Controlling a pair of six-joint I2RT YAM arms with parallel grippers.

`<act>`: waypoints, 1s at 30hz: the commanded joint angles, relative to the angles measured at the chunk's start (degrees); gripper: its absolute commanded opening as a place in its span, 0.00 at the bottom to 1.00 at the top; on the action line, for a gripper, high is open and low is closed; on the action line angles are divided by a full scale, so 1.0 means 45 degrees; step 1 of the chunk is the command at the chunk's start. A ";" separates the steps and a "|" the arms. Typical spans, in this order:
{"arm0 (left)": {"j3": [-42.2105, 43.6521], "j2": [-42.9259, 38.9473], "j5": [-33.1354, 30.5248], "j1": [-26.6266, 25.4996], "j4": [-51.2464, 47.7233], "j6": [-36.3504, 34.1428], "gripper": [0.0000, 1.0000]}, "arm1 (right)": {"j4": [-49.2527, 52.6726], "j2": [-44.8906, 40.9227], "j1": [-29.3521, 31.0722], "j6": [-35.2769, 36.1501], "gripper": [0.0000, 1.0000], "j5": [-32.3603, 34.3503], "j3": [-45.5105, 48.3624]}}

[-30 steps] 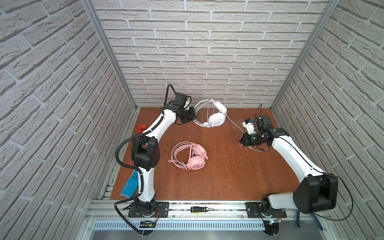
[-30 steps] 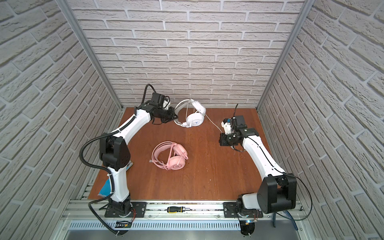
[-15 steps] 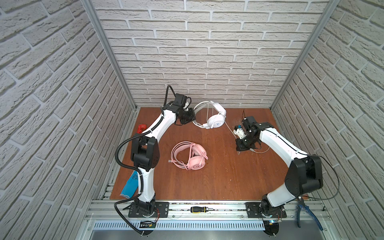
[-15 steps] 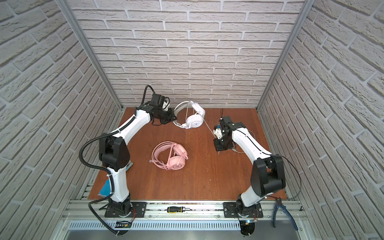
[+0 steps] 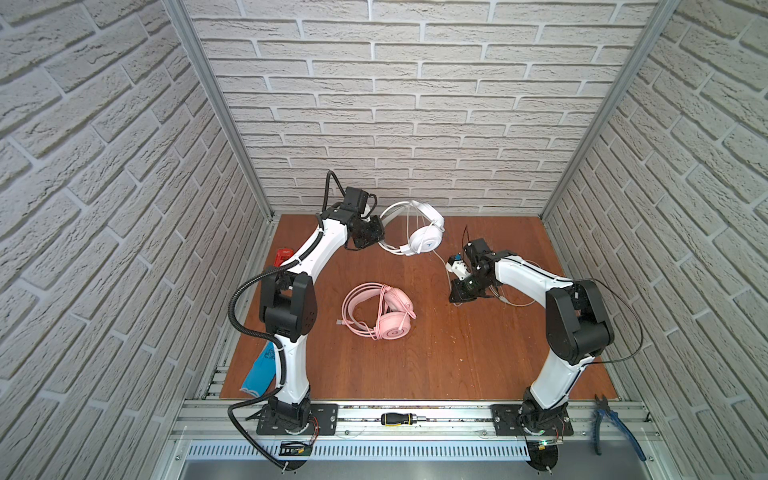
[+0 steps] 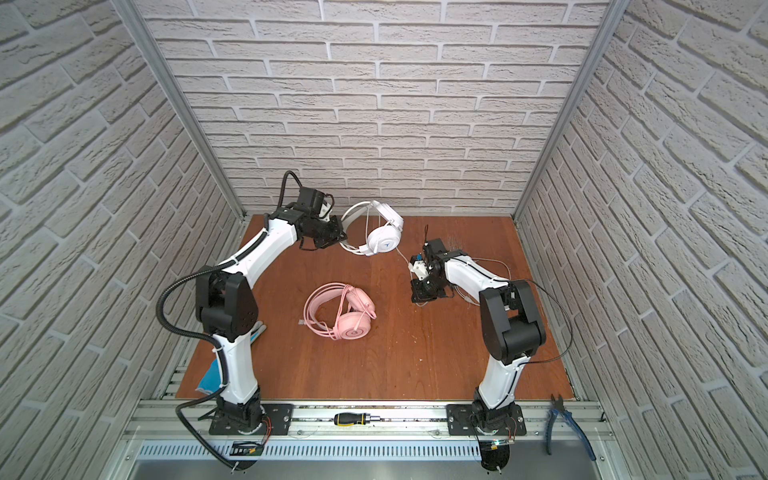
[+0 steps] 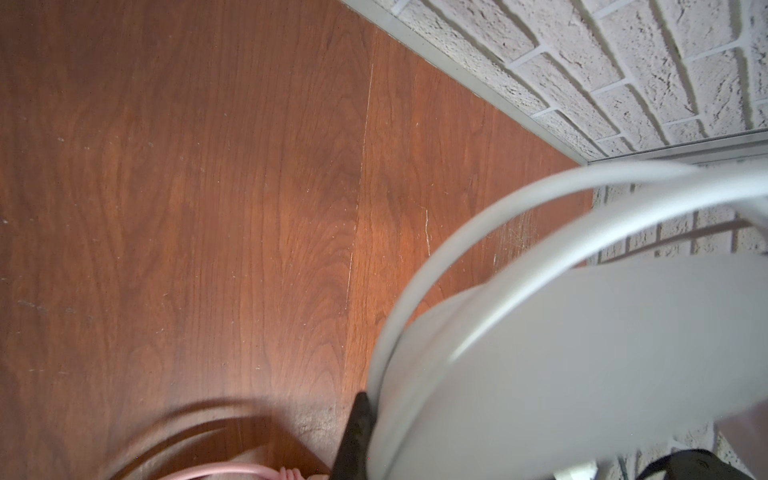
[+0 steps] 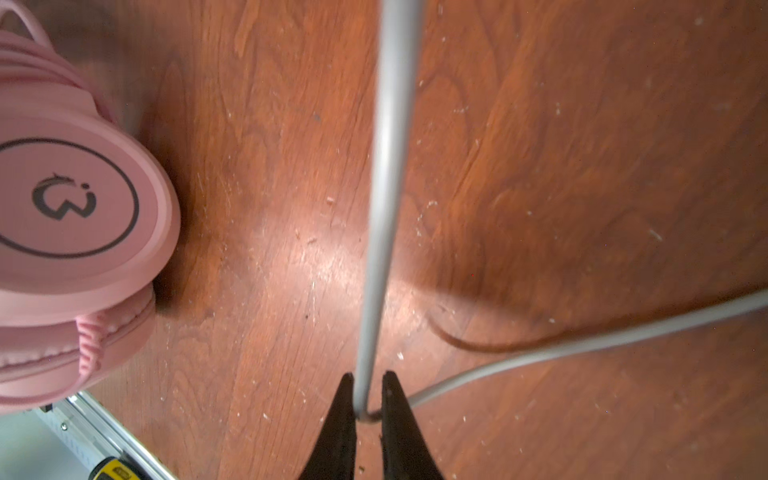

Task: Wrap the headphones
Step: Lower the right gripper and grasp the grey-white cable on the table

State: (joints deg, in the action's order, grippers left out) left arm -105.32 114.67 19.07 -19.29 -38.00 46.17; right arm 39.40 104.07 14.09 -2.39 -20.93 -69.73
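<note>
The white headphones [image 5: 424,241] [image 6: 384,241] hang above the back of the table, and my left gripper [image 5: 379,239] is shut on their headband [image 7: 540,353]. In the left wrist view only one black finger [image 7: 355,436] shows beside the band. Their thin white cable [image 8: 386,166] runs down to my right gripper [image 5: 457,297] [image 8: 368,378]. That gripper points at the table with its jaws slightly open and the cable bent loosely between them. More of the cable loops on the wood [image 5: 515,305] behind it. The pink headphones [image 5: 384,316] [image 8: 70,208] lie flat mid-table with their cable coiled around them.
A red object [image 5: 284,255] and a blue item [image 5: 259,372] lie along the table's left edge. A screwdriver [image 5: 399,419] and blue-handled pliers [image 5: 615,428] rest on the front rail. Brick walls close in the back and both sides.
My right gripper has swung from the back right toward the table's middle, carrying the white cable, and its jaws have parted a little. The left arm and the white headphones have shifted slightly left; the pink headphones have stayed put.
</note>
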 commanded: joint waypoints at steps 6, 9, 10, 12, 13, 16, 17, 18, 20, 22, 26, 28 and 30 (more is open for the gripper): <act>0.0169 -0.0485 0.0405 0.0028 0.0497 0.0169 0.00 | -0.1821 0.0826 -0.0005 -0.0182 0.19 -0.0408 0.0159; 0.0175 -0.0531 0.0421 0.0028 0.0466 0.0135 0.00 | -0.2037 0.1032 -0.0020 -0.0098 0.23 -0.0356 0.0115; 0.0180 -0.0557 0.0401 0.0027 0.0471 0.0120 0.00 | -0.2139 0.1087 -0.0021 -0.0074 0.25 -0.0318 0.0130; 0.0168 -0.0611 0.0361 0.0013 0.0418 0.0091 0.00 | -0.2085 0.1234 -0.0014 -0.0024 0.27 -0.0175 0.0064; 0.0176 -0.0634 0.0348 0.0046 0.0406 0.0072 0.00 | -0.1981 0.1303 -0.0044 0.0022 0.27 -0.0228 -0.0019; 0.0152 -0.0667 0.0299 0.0138 0.0388 0.0091 0.00 | -0.1959 0.1307 -0.0044 -0.0003 0.29 -0.0166 0.0003; 0.0144 -0.0694 0.0265 0.0172 0.0384 0.0120 0.00 | -0.1879 0.1326 -0.0044 -0.0015 0.30 -0.0071 0.0008; 0.0141 -0.0705 0.0236 0.0202 0.0385 0.0140 0.00 | -0.1769 0.1372 -0.0044 -0.0042 0.30 -0.0004 -0.0013; 0.0107 -0.0737 0.0193 0.0276 0.0481 0.0225 0.00 | -0.1579 0.1533 -0.0044 -0.0122 0.30 0.0011 -0.0003; -0.0005 -0.0662 0.0220 0.0327 0.0588 0.0320 0.00 | -0.1611 0.1618 -0.0040 -0.0260 0.30 -0.0174 0.0165; -0.0362 -0.0395 0.0366 0.0336 0.0595 0.0426 0.00 | -0.1570 0.1639 -0.0040 -0.0383 0.30 -0.0272 0.0483; -0.0373 -0.0380 0.0280 0.0351 0.0612 0.0462 0.00 | -0.1394 0.1657 -0.0044 -0.0309 0.30 -0.0247 0.0535; -0.0417 -0.0373 0.0256 0.0409 0.0593 0.0482 0.00 | -0.1167 0.1706 -0.0048 -0.0199 0.31 -0.0259 0.0536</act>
State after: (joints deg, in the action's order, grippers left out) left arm -104.77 114.67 19.07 -17.96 -38.35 47.27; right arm 31.48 109.73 13.91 -3.22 -22.83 -69.08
